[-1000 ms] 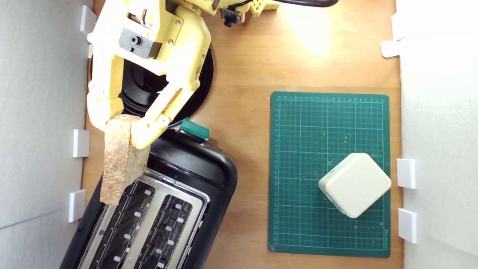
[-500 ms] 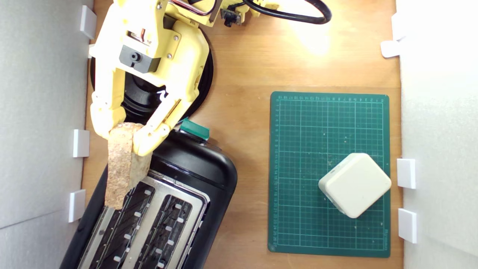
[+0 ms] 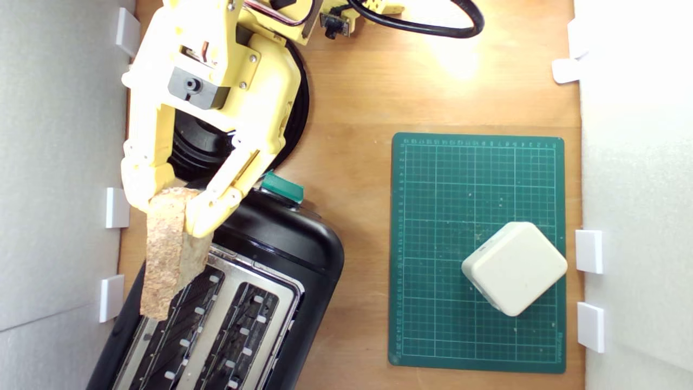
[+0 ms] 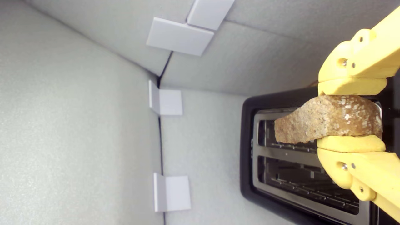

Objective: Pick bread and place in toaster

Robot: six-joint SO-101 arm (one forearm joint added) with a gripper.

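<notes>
My yellow gripper [image 3: 169,210] is shut on the bread [image 3: 167,254], a brown floury-crusted slice held on edge. The slice hangs over the exterior view's left side of the black toaster [image 3: 281,246], above the outer of its two long slots. In the wrist view the bread [image 4: 325,122] sits clamped between the two yellow fingers [image 4: 351,86], with the toaster [image 4: 247,156] and its open slots beneath it. The slice's far tip points along the slot. The toaster's green lever [image 3: 282,188] shows just beside the gripper.
A round glossy black plate [image 3: 295,130] lies under the arm. A green cutting mat [image 3: 433,244] at the exterior view's right carries a cream rounded-square block [image 3: 514,268]. White foam walls [image 3: 59,189] with white clips [image 3: 117,207] stand close to the toaster's left.
The gripper with the bread moved level toward the toaster and right, then shifted back left; the slice now reaches further down along the outer slot.
</notes>
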